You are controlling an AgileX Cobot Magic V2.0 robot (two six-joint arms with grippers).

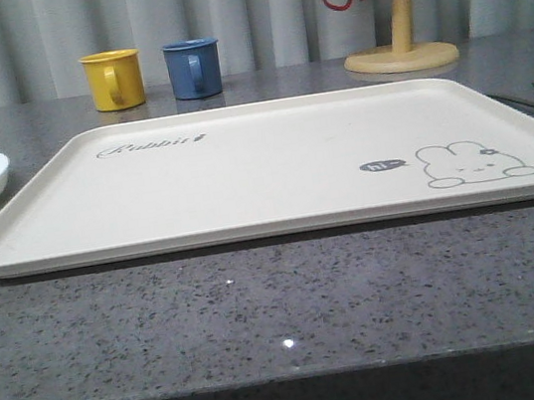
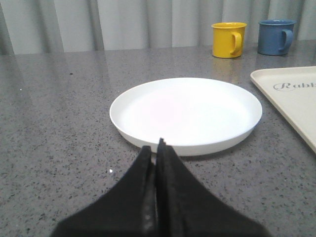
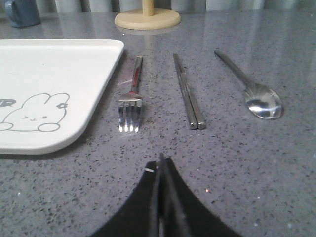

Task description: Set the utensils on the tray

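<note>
While all three utensils lie off the tray, the step in hand is judged to be the first pick, most likely by the right arm.

Item 1: large flat cream rectangular tray (image 1: 273, 174) with rounded corners and a drawn rabbit; centre of the front view, bare, resting on the speckled grey stone table (image 1: 264, 311). In the right wrist view it takes the upper left of the frame.

Item 2: slim silver four-tined fork (image 3: 130, 96); middle of the right wrist frame, just beside the tray's rounded corner, not touching it. Long axis runs up the frame; tines point to the lower edge, toward the pincer.

Item 3: pair of straight silver chopsticks (image 3: 188, 94); right of the fork, side by side and touching, same up-frame axis, slightly slanted.

Item 4: silver oval-bowled spoon (image 3: 252, 89); right of frame, bowl nearest the lower edge, handle slanting to the upper left.

Item 5: right pincer (image 3: 160, 163); lower centre, clenched, empty, short of the fork.

Item 6: left pincer (image 2: 157, 148); clenched, empty, before a round white plate (image 2: 185, 114).

Handling advice: release the right pincer, set its fingers across the fork's narrow handle, squarely to the long axis, and press low; thin metal flat on stone could slip.
</note>
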